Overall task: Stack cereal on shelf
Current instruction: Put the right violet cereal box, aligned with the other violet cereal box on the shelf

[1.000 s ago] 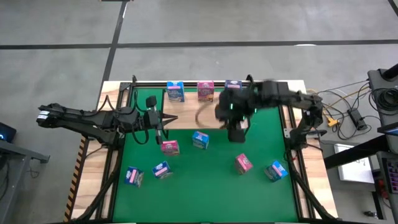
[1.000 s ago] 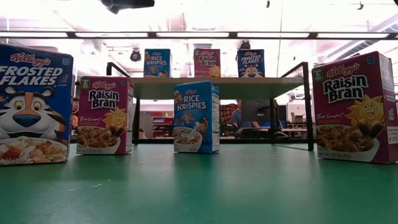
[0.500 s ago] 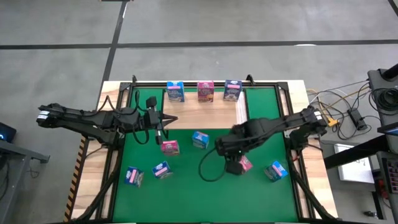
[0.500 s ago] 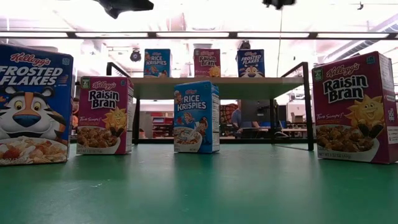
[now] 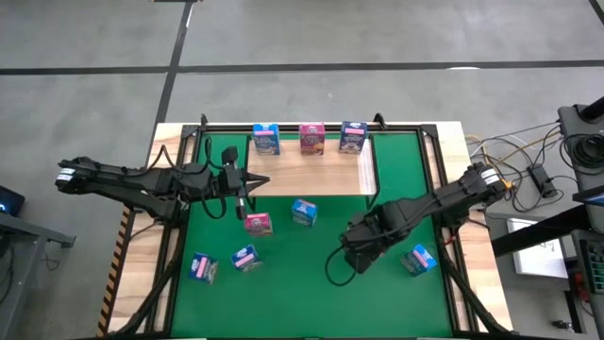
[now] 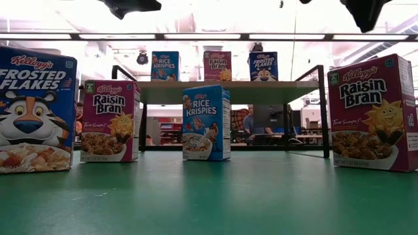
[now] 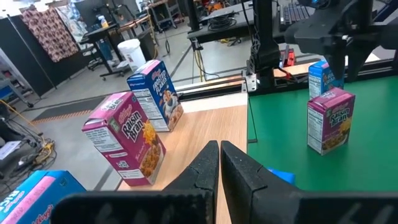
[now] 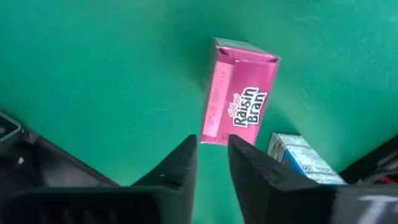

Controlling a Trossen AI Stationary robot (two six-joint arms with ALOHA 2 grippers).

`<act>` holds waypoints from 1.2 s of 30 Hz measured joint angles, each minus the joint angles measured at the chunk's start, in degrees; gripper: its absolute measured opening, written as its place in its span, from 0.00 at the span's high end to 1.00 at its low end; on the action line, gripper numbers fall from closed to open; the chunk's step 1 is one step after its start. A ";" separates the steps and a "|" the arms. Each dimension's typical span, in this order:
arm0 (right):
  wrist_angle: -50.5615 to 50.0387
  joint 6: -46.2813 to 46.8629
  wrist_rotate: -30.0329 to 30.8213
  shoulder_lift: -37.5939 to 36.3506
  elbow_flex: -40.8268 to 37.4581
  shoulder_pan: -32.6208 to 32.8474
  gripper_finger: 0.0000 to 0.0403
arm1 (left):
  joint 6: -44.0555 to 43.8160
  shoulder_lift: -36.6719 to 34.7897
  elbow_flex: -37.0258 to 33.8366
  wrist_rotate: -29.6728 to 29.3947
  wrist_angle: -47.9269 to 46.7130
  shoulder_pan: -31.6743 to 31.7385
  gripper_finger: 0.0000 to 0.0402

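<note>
Right gripper (image 8: 211, 158) hangs over the green mat, fingers slightly parted and empty, above a pink cereal box (image 8: 239, 102) standing upright (light blue box (image 8: 298, 158) just beside it). Left gripper (image 7: 219, 163) is shut by the shelf (image 5: 307, 170). Risk: the narrow opening clips the box top and topples it.

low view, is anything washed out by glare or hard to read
Low view: ceiling lights blow out the top; box print stays readable, including the near Raisin Bran box. The right gripper is a dark silhouette. High view: evenly lit green mat.
</note>
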 joint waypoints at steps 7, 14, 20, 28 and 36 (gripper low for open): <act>0.13 1.35 2.97 0.81 -1.20 0.00 0.53 | 1.80 0.00 0.07 -0.02 0.40 0.00 1.00; 0.42 1.61 4.54 1.03 -2.26 0.14 0.34 | 3.52 0.00 0.09 -0.07 0.92 -0.01 1.00; 3.30 0.55 4.61 1.07 -6.17 0.24 0.28 | 4.26 0.00 0.09 -0.09 1.01 -0.02 1.00; 6.34 -0.27 4.61 1.09 -11.04 0.24 0.32 | 4.28 0.00 0.11 -0.09 1.47 -0.02 1.00; 6.57 -0.51 4.50 1.07 -10.88 0.24 0.44 | 4.28 0.00 0.11 -0.09 1.75 -0.02 1.00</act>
